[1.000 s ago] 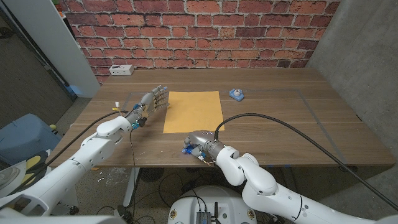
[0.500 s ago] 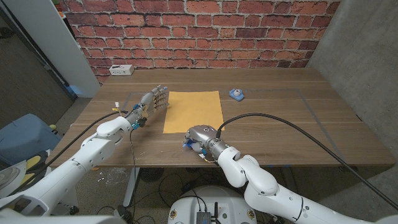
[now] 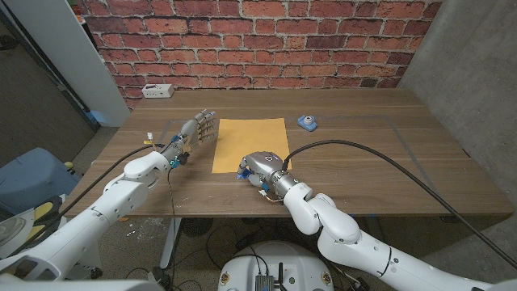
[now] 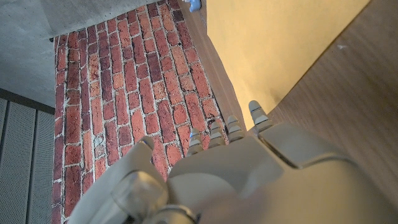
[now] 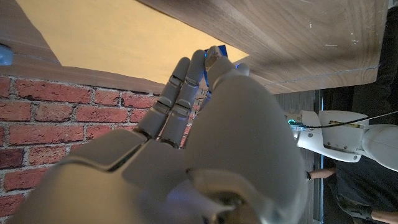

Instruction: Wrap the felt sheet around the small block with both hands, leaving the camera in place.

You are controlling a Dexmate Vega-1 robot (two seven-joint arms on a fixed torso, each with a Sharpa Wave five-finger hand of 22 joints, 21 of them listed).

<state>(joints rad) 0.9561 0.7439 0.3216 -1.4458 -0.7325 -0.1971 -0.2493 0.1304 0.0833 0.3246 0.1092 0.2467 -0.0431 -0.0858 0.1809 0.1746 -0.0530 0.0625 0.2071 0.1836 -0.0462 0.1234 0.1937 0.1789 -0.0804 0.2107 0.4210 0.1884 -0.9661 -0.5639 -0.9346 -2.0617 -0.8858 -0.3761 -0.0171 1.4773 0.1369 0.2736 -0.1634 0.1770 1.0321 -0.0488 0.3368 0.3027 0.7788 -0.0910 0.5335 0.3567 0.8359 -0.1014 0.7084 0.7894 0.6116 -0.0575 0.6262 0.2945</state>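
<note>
While my right hand (image 3: 260, 167) sits at the lower edge of the felt sheet (image 3: 251, 144), near the frame's centre, its fingers are curled over something blue; I judge this is the small block (image 3: 243, 173), but I cannot tell how firmly it is held. The sheet runs lengthwise up the frame from this hand. My left hand (image 3: 199, 129) waits with fingers apart beside the sheet's left edge. The camera (image 3: 306, 123) stays upper right on the worktop (image 3: 388, 162).

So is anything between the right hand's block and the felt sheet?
Nothing visible. The right hand holds the blue block at the near edge of the felt sheet, whose top is bare. The camera sits off to the far right.
</note>
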